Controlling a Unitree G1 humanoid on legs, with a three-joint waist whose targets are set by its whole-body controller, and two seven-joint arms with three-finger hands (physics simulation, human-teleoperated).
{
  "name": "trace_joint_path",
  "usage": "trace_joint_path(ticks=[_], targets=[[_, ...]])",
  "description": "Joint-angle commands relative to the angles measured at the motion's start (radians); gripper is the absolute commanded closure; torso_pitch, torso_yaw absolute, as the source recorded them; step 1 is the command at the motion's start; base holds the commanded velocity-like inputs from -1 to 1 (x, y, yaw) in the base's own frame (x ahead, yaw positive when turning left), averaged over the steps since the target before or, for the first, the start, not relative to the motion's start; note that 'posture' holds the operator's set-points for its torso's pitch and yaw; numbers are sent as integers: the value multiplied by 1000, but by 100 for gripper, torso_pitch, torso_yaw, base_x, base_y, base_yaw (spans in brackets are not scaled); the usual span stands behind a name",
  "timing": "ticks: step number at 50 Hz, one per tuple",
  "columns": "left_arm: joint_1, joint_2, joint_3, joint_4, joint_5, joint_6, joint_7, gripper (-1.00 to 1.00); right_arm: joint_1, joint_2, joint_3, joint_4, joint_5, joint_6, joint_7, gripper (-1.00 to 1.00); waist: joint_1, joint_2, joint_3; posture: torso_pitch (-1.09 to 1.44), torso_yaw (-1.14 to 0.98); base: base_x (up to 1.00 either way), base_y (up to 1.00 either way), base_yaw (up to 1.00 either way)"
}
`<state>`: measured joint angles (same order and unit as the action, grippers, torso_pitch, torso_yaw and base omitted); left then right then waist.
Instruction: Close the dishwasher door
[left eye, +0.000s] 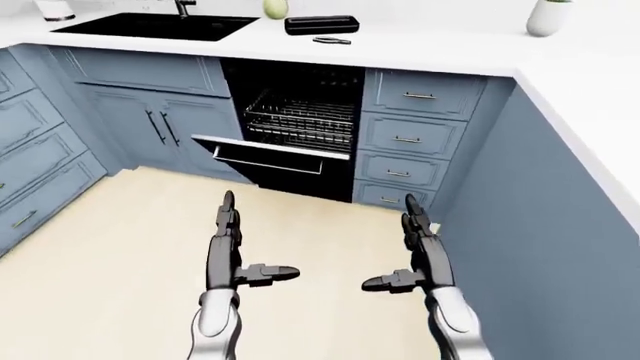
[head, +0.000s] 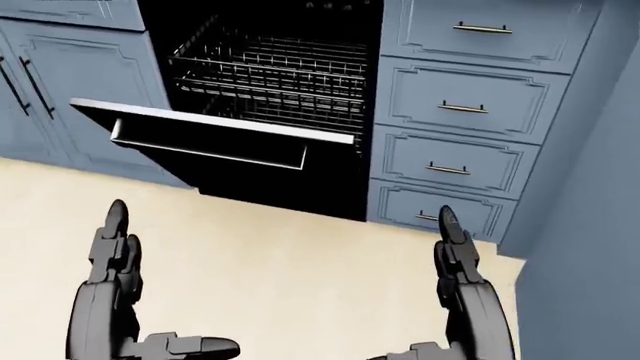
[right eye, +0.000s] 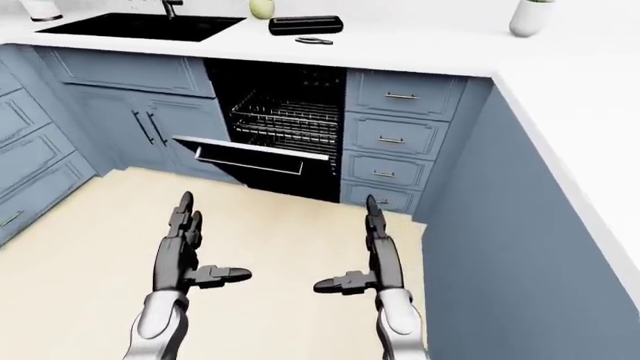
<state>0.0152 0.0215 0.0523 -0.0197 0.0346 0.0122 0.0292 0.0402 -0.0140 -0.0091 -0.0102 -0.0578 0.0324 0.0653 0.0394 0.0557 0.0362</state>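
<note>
- The dishwasher door (head: 215, 142) is dark with a pale metal top edge and a long bar handle on its face; it hangs partly open, tilted outward from the black opening under the counter (left eye: 440, 52); in the head view it sits in the upper middle, leaning toward the bottom left.
- Behind the door, a wire rack (head: 270, 79) is visible inside the dark cavity; it looks like a grid of thin metal rods.
- The dishwasher stands between blue cabinet doors (left eye: 150, 124) on the left of the left-eye view and a column of four blue drawers (left eye: 405, 139) on the right; each drawer has a small metal handle.
- The left hand (left eye: 235, 251) is open, fingers straight and pointing toward the door, thumb sticking out to the side; it is above the pale wooden floor (left eye: 110, 255) and well apart from the door.
- The right hand (left eye: 415, 251) is open in the same way, thumb turned inward; it touches nothing.
- On the white counter at the top of the left-eye view there are a black sink (left eye: 160, 26), a flat black case (left eye: 322, 24) and a white vase (left eye: 550, 16).
</note>
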Motion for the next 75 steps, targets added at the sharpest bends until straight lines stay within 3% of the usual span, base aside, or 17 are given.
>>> trace_joint_path(ticks=[1,9,12,13,21,28,39,42,43,45,48,55,57,68,71,72,75], targets=[[-18,-3,-10,-43,1,-32,1,-100,-17,-8,-11,-36,1,-31,0,-100,1,5,-19,0,0,0,0,70],[-8,-6,-16,-50,5,-34,0,-100,-15,-6,-9,-33,1,-35,3,-100,-14,-78,0,0,0,0,0,76],[-5,-6,-17,-57,5,-32,-1,-100,-14,-6,-8,-39,1,-31,4,-100,-26,-162,-24,0,0,0,0,77],[-5,-6,-18,-57,5,-31,-1,-100,-14,-6,-8,-39,0,-31,4,-100,-30,-128,-18,0,0,0,0,77],[0,-8,-21,-63,7,-32,-4,-100,-20,-5,-4,-17,-3,-45,6,-100,-32,-76,-8,0,0,0,0,77],[-2,-8,-22,-62,8,-30,-5,-100,-25,-4,-2,-13,-1,-44,8,-100,-26,44,-37,0,0,0,0,77],[-3,-8,-24,-62,12,-27,-6,-100,-24,-4,0,-26,-2,-34,9,-100,-16,-83,-3,0,0,0,0,74],[-1,-8,-23,-65,11,-26,-7,-100,-20,-4,1,-33,-4,-32,10,-100,-29,-171,-29,0,0,0,0,69],[0,-8,-23,-65,11,-27,-7,-100,-20,-4,2,-32,-5,-32,10,-100,-37,-114,-11,0,0,0,0,68],[3,-8,-23,-72,12,-25,-7,-100,-18,-4,2,-35,-5,-31,10,-100,-29,-133,-12,0,0,0,0,70],[5,-8,-24,-72,12,-26,-8,-100,-17,-4,1,-34,-4,-33,10,-100,-29,-108,-17,0,0,0,0,68],[9,-10,-27,-78,15,-26,-8,-100,-13,-4,0,-44,-3,-27,12,-100,-37,0,-9,0,0,0,0,69],[9,-10,-27,-82,14,-23,-8,-100,-12,-4,1,-46,-4,-27,12,-100,-34,41,-35,0,0,0,0,70],[14,-10,-28,-92,16,-21,-9,-100,-9,-2,4,-53,-4,-23,13,-100,-18,-80,-3,0,0,0,0,69],[13,-9,-26,-90,15,-22,-10,-100,-7,-1,7,-56,-6,-20,13,-100,-27,-165,-25,0,0,0,0,69],[14,-10,-26,-92,15,-21,-10,-100,-6,-1,7,-60,-6,-18,13,-100,-37,-117,-13,0,0,0,0,70],[16,-10,-27,-101,15,-15,-11,-100,-14,-1,8,-43,-5,-24,14,-100,-29,-126,-17,0,0,0,0,69]])
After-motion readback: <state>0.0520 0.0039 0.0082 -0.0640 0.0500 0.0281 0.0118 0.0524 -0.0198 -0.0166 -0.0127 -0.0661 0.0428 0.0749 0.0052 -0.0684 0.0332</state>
